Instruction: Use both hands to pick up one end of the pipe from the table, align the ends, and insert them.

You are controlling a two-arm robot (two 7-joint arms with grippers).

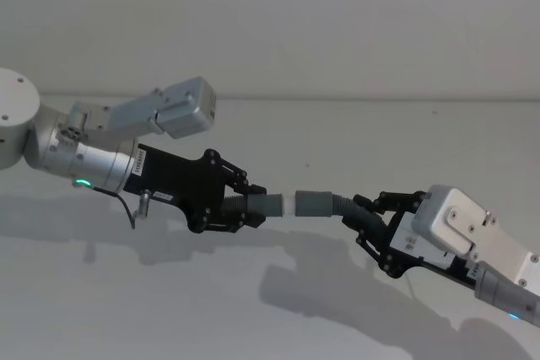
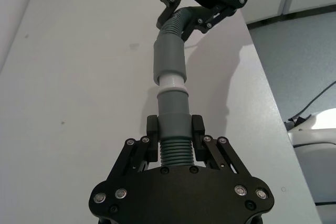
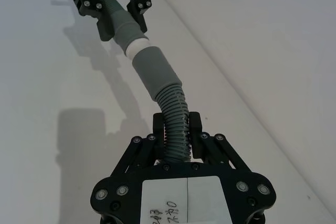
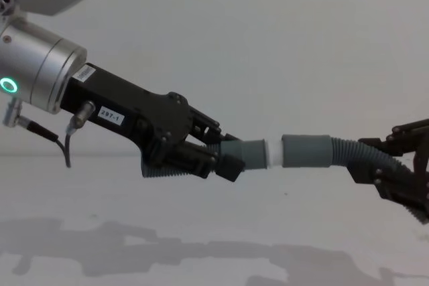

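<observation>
White bench [image 1: 270,309] and pale wall behind. At centre left of the head view, the left hand [image 1: 251,206] is clamped on one pipe piece [image 1: 268,206]; its white collar [image 1: 292,205] meets the other cuff [image 1: 319,204]. At lower right, the right hand [image 1: 364,218] grips the second piece's ribbed section [image 1: 346,206]. Both pieces are held aloft, aligned; insertion appears under way, and the next move calls for a straight axial push.

The left gripper [image 4: 224,155] is closed on one pipe piece [image 4: 247,153], held above the table [image 4: 201,246]. Its white collar [image 4: 273,153] is at the mouth of the cuff of the second pipe piece [image 4: 315,151], gripped by the right gripper [image 4: 402,165] at the right edge.
</observation>
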